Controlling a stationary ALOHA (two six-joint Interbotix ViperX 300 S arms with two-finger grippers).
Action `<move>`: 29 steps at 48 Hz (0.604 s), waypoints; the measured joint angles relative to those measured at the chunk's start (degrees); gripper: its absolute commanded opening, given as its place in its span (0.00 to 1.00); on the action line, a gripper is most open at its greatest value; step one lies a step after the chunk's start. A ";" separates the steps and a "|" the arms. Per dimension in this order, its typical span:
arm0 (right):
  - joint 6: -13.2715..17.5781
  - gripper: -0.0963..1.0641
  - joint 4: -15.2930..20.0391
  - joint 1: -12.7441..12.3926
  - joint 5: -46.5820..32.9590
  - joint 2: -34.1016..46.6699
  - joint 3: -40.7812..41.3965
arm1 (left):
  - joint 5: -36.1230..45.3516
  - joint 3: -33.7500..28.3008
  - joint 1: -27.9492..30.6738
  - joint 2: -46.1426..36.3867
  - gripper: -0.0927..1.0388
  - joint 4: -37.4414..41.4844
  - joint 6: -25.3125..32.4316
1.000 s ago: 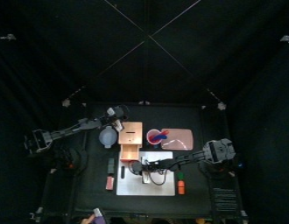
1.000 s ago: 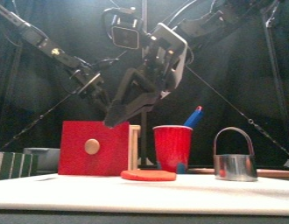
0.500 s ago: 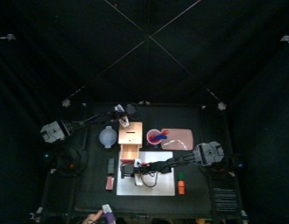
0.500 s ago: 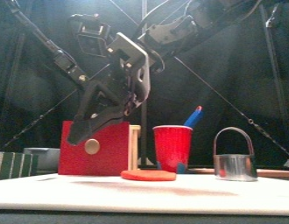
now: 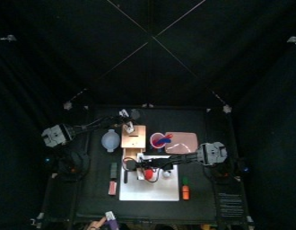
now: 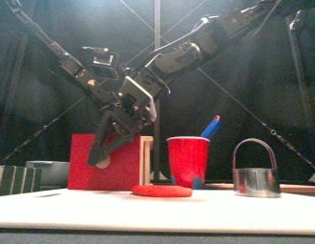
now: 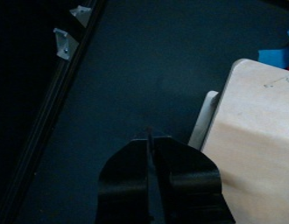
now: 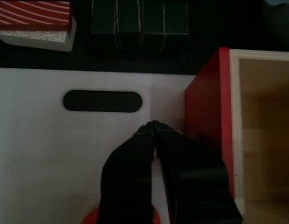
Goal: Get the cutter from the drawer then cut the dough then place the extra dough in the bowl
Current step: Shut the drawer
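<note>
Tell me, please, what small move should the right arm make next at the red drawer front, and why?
Probably push the red drawer front back toward the wooden box to close it. The right gripper has its jaws shut and hangs just before that front. The drawer looks pulled out, and the cutter already stands outside, beside the red cup.

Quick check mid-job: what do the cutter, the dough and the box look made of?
Cutter: probably metal, with a shiny silver wall that catches glints and a thin wire handle. Dough: seemingly soft modelling clay, a matte red flat disc with a rounded edge. Box: pale bare wood, judging by its light side; its drawer front looks painted matte red.
</note>
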 measured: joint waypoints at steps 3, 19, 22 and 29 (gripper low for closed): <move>0.00 0.37 -1.32 -1.05 0.00 0.00 0.00 | -0.18 0.09 -0.09 0.00 0.45 -0.26 0.00; -0.26 0.37 -5.71 -6.42 0.09 -0.09 -0.44 | -0.70 0.09 0.00 0.00 0.45 -1.41 0.00; -0.35 0.37 -5.89 -6.68 0.09 0.00 -0.44 | -0.79 0.09 -0.09 0.00 0.45 -1.49 0.00; -0.18 0.37 -5.98 -6.68 0.09 0.00 -0.53 | -0.70 0.00 0.00 0.09 0.45 -2.11 0.00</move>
